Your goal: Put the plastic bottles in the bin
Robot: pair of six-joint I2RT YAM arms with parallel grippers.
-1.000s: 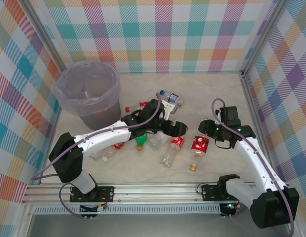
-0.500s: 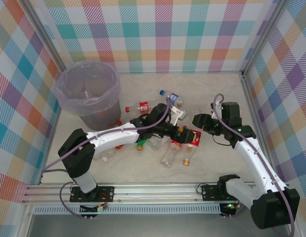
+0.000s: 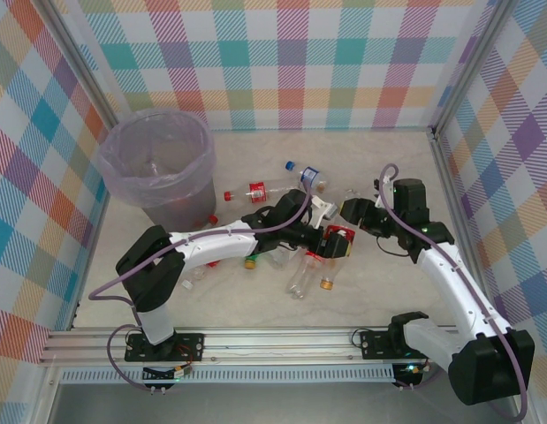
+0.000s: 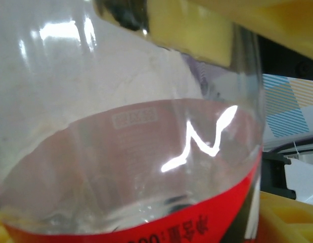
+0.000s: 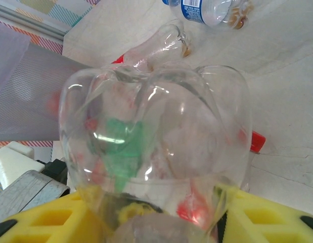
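Observation:
My left gripper [image 3: 330, 240] reaches right across the pile and is closing on a clear, red-labelled bottle [image 3: 337, 249] with an orange cap. That bottle [image 4: 146, 152] sits close between the yellow fingers [image 4: 196, 30]. My right gripper [image 3: 348, 210], just above it, is shut on that same bottle [image 5: 156, 131], whose lobed base points away from the yellow fingers [image 5: 45, 217]. The lilac-grey bin [image 3: 110, 159] stands at the far left. Loose bottles lie between: a blue-labelled one [image 3: 312, 177], a red-capped one [image 3: 253, 191], a green one [image 3: 250, 260] and a clear one [image 3: 301, 278].
The two grippers are almost touching at the table's middle. Checked walls close in the back and both sides. One more bottle [image 3: 192, 274] lies beside the left arm. Open tabletop lies in front of the right arm [image 3: 379, 291].
My left gripper reached right and began closing on the orange-capped bottle. The right gripper moved up and left, closer to the left one.

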